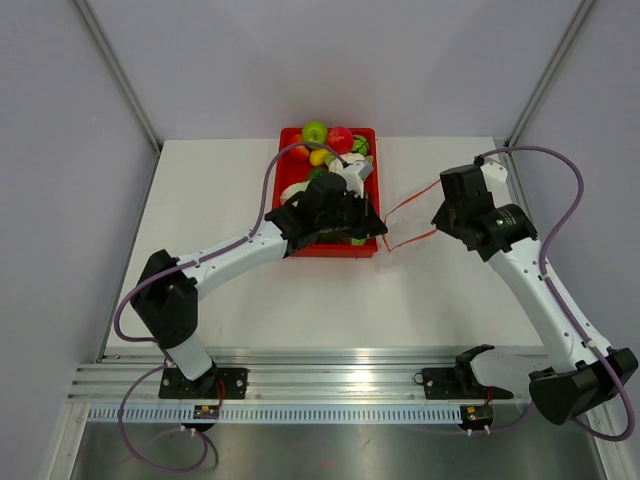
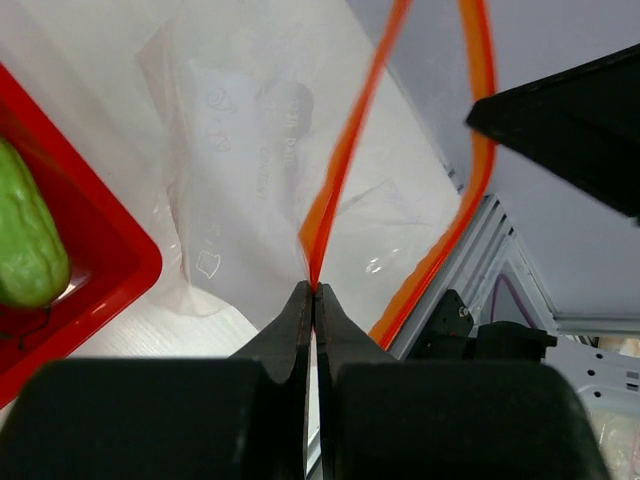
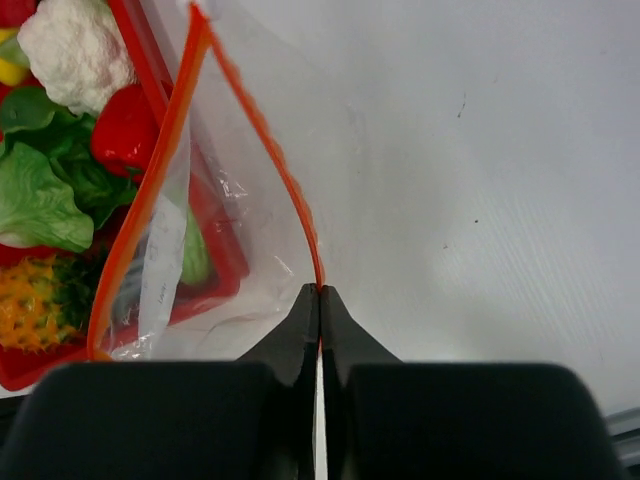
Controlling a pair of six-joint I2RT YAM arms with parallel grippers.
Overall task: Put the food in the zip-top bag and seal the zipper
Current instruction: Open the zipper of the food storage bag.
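The zip-top bag (image 1: 405,225) hangs between my two grippers just right of the red tray, its mouth spread apart. My left gripper (image 2: 315,288) is shut on one orange-red zipper (image 2: 345,150) strip. My right gripper (image 3: 320,290) is shut on the other zipper (image 3: 270,140) strip. The clear pouch (image 2: 250,140) looks empty. The food lies in the tray: a red tomato (image 3: 125,130), leafy lettuce (image 3: 40,190) and a green cucumber (image 2: 30,240). From above, the left gripper (image 1: 380,232) sits at the tray's right corner and the right gripper (image 1: 440,215) faces it.
The red tray (image 1: 292,140) at the table's back centre also holds a white cauliflower (image 3: 75,50), an orange pineapple (image 3: 35,300) and other toy fruit. The left arm reaches over the tray's near side. Aluminium rails run along the table's front edge (image 1: 330,360).
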